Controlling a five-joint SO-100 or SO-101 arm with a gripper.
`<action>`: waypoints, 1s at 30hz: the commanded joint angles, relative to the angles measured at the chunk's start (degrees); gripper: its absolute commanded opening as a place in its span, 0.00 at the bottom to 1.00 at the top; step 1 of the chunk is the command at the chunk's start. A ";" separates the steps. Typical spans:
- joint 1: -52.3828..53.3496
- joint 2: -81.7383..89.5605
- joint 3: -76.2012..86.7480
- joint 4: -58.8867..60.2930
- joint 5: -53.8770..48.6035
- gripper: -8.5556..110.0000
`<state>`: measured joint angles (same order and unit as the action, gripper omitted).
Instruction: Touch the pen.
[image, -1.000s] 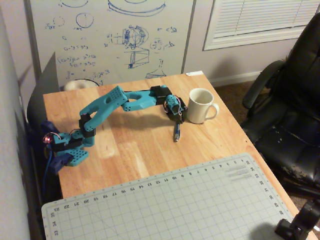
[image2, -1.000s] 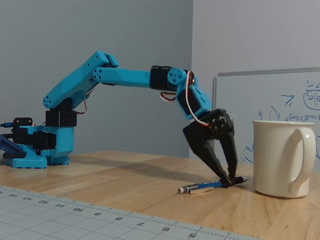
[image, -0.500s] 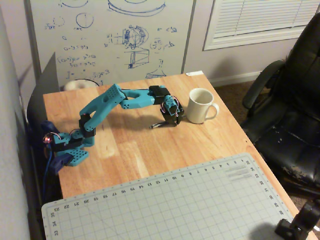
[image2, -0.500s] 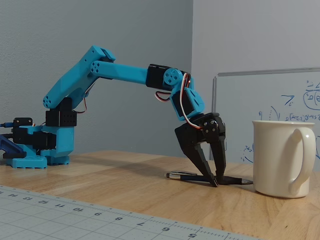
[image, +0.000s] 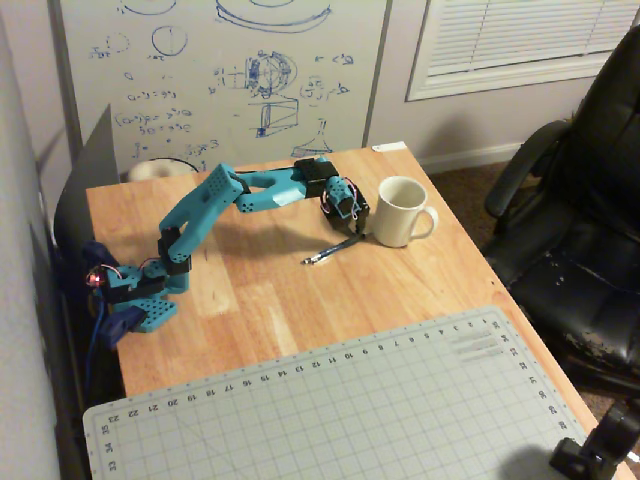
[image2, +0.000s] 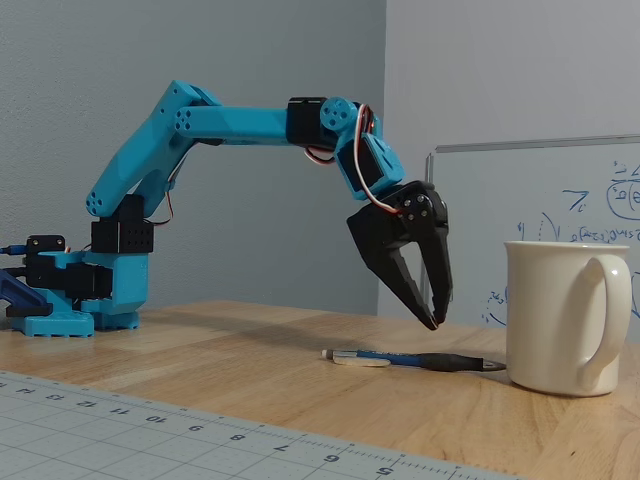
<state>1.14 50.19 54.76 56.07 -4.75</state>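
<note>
Fingers (image2: 433, 322) above pen (image2: 410, 359), tips seemingly nearly together.

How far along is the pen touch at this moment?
Looks done: the pen lies turned on the table compared with a second ago, when the fingertips pressed on it. In hand: the gripper has lifted clear above it, jaws slightly apart, holding nothing. The mug stands untouched beside it. Left: probably only retracting.

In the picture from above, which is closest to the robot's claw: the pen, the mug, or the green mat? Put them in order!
From the gripper:
1. Pen, on the table just below the claw.
2. Mug, to its right; close to call with the pen.
3. Green mat, far off at the table's front.
</note>
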 joint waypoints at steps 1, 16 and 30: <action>-0.09 7.65 -0.79 0.18 0.79 0.07; -2.20 4.66 -0.88 0.18 0.79 0.07; -2.46 2.90 -0.88 0.18 0.79 0.07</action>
<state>-0.62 50.19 54.76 56.16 -4.75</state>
